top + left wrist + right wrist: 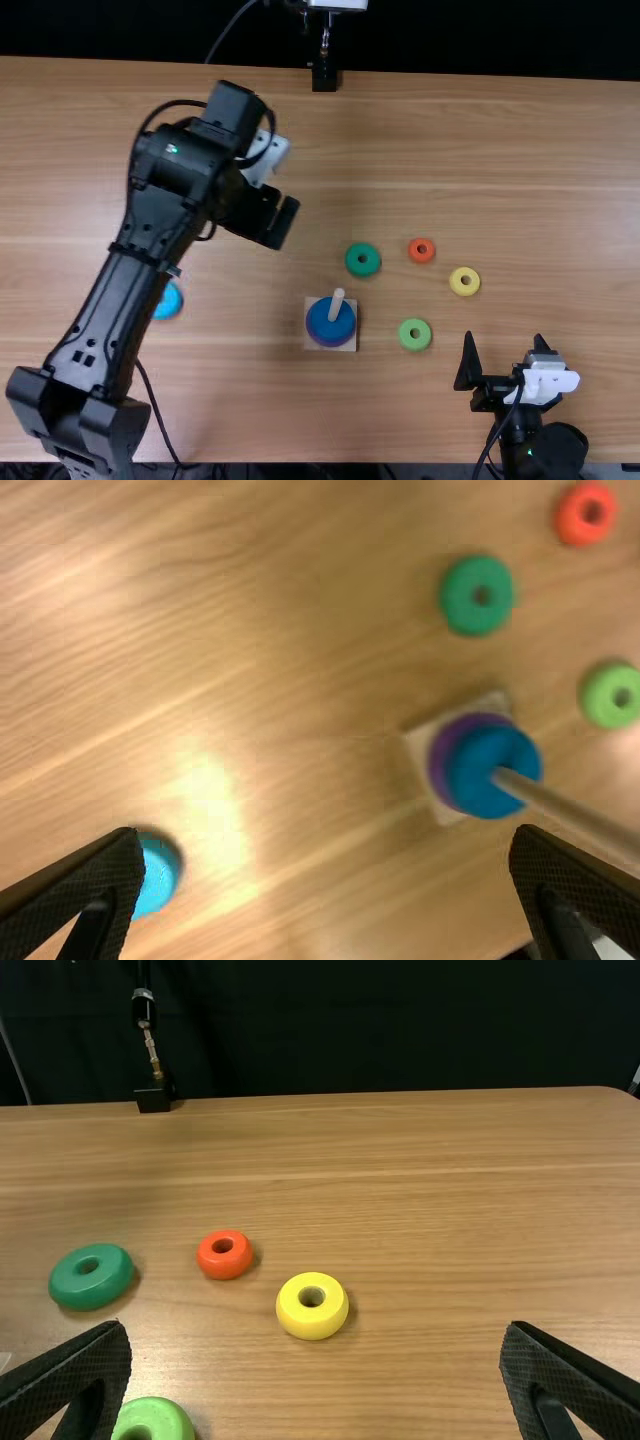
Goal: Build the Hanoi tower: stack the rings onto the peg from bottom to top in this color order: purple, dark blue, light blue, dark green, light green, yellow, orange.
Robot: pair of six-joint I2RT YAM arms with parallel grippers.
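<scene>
Peg point(338, 298) upright on sq. base point(352, 346), dk blue ring point(325, 322) atop purple ring point(440, 758); dk grn point(352, 260), lt grn point(404, 335), orange point(413, 251), yellow rings point(456, 283) on surface point(500, 180) to R, lt blue ring point(170, 302) to L; L gripper point(284, 222), R gripper point(505, 345): jaws wide apart, empty.

This place looks like a robotics lab: a cabled left arm point(125, 285) has its base near eight o'clock, a cabled right arm point(555, 450) between four and five, at a wooden desk point(450, 140); dark cloth point(370, 1030) hangs at twelve.
</scene>
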